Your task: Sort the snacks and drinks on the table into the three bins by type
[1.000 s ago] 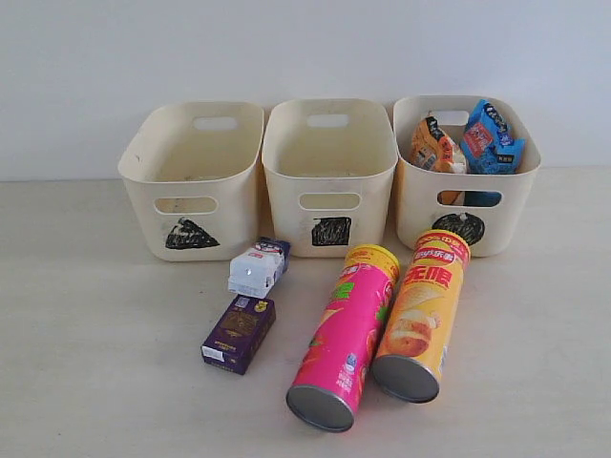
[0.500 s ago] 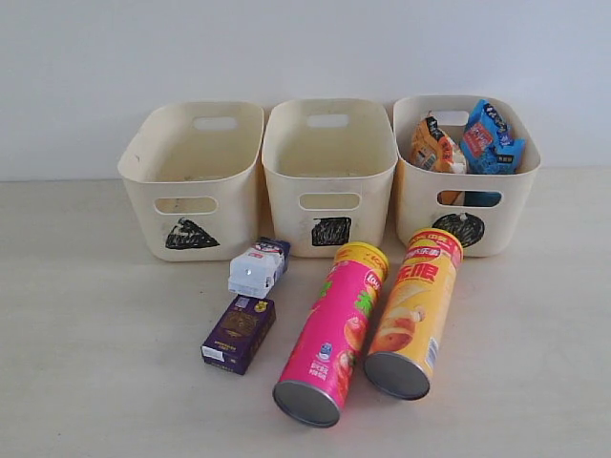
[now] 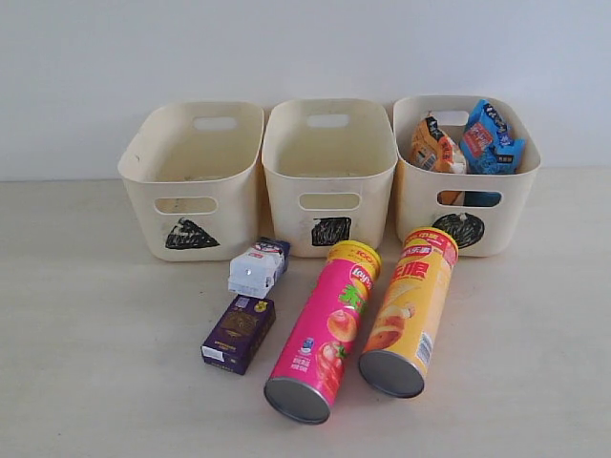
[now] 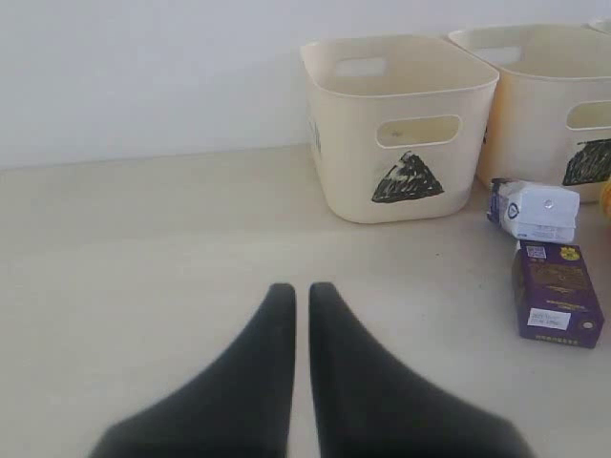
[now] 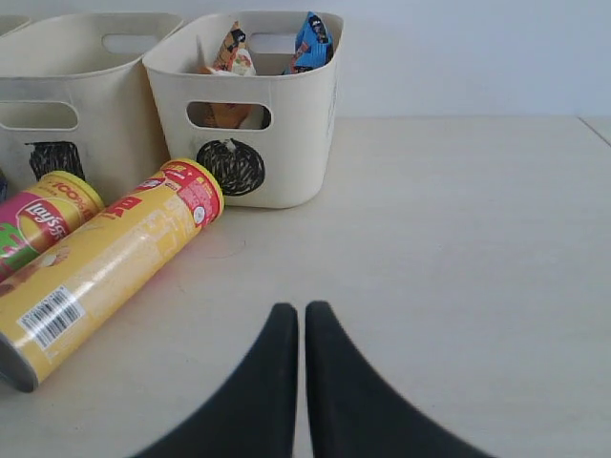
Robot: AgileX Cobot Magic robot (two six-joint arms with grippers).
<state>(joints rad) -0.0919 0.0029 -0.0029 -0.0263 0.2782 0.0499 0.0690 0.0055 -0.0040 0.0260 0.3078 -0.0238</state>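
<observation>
A pink chip tube (image 3: 325, 329) and a yellow-orange chip tube (image 3: 409, 310) lie side by side on the pale table (image 3: 86, 363), in front of the middle and right bins. A dark purple box (image 3: 239, 332) and a white box (image 3: 258, 267) lie before the left bin (image 3: 196, 181). The middle bin (image 3: 329, 176) looks empty. The right bin (image 3: 468, 172) holds an orange bag (image 3: 434, 143) and a blue bag (image 3: 492, 138). My left gripper (image 4: 301, 291) is shut, empty, over bare table far from the boxes (image 4: 558, 291). My right gripper (image 5: 303, 310) is shut, empty, beside the yellow tube (image 5: 105, 258).
A plain white wall rises behind the bins. Neither arm shows in the exterior view. Bare table stretches to the left of the boxes and to the right of the yellow tube.
Both chip tubes have rolled to the left across the table, their near ends swinging left. The boxes, bins and bags have stayed put.
</observation>
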